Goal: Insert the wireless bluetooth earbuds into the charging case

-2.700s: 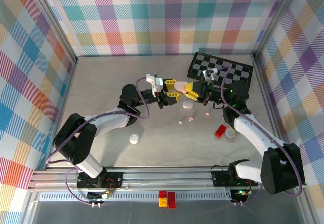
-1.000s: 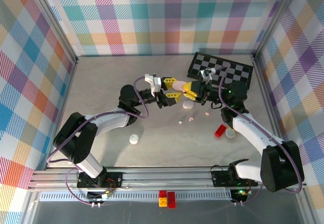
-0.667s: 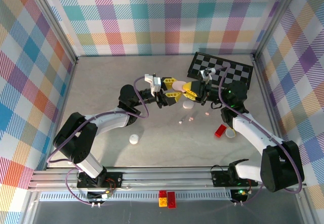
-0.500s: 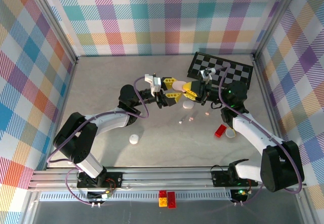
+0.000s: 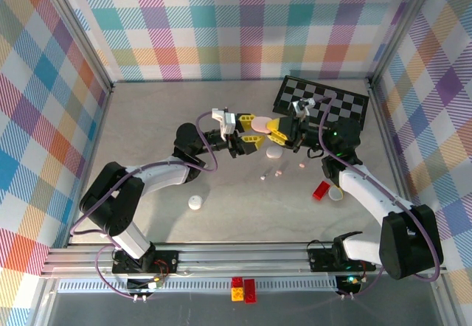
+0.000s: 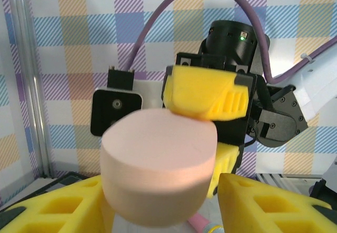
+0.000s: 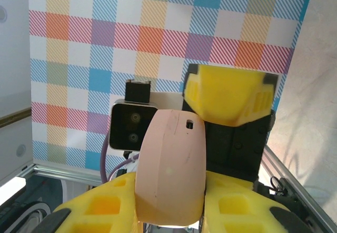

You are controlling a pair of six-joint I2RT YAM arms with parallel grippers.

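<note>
Case [image 5: 262, 125] clasped by the right gripper
The right gripper [image 5: 277, 133] pinches it, the left gripper [image 5: 251, 130] is part open by it; earbuds [image 5: 279, 172] lie on the table [image 5: 155, 112] well below. I'd hold one side firm and pry the lid gently.

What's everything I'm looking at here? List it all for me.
pink charging case: one, pale pink, in the air between the two grippers
white cases: three, white, on the table; mid-table, near left, beside the red block
earbuds: three seen, white or pale pink, mid-table
red block: one, red, right side
checkerboard: one, black and white, far right corner
toy bricks: red and yellow, by the near rail
right gripper: yellow fingers, clamped on the pink case
left gripper: yellow fingers, either side of that case
</note>
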